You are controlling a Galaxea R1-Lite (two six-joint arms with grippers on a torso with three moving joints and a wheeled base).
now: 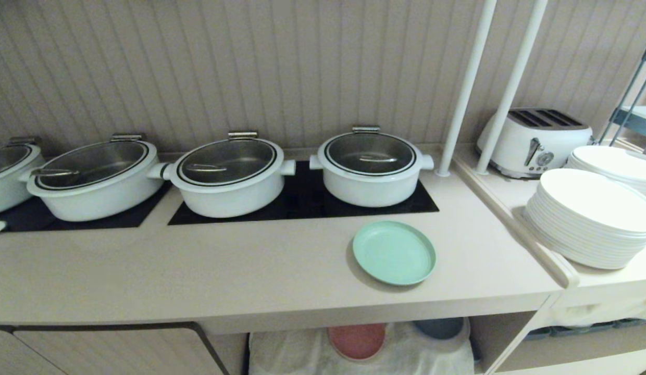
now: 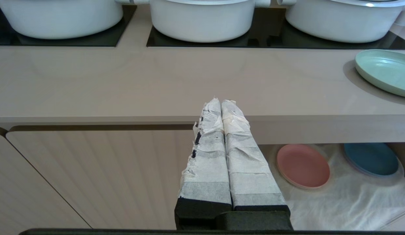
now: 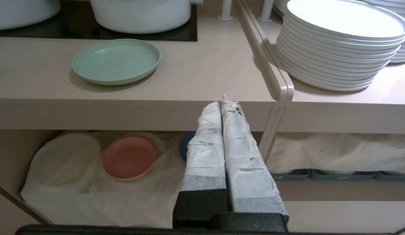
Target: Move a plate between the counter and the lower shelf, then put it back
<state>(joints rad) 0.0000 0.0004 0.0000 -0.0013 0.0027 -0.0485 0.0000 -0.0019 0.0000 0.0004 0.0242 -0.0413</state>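
Note:
The mint-green plate (image 1: 394,252) (image 3: 116,61) (image 2: 384,72) lies flat on the beige counter (image 1: 224,265), in front of the rightmost white pot. Under the counter, the lower shelf (image 3: 75,195) is draped with a wrinkled white cloth. Neither arm shows in the head view. My left gripper (image 2: 221,101) is shut and empty, held in front of the counter's front edge, well left of the plate. My right gripper (image 3: 222,103) is also shut and empty, in front of the counter edge to the right of the plate.
A pink plate (image 3: 129,158) and a blue plate (image 2: 370,159) lie on the shelf cloth. Several white lidded pots (image 1: 226,174) stand on black panels at the back. To the right, past a divider rail, are stacked white plates (image 1: 588,221), a toaster (image 1: 534,140) and one white pole; another white pole stands just left of the rail.

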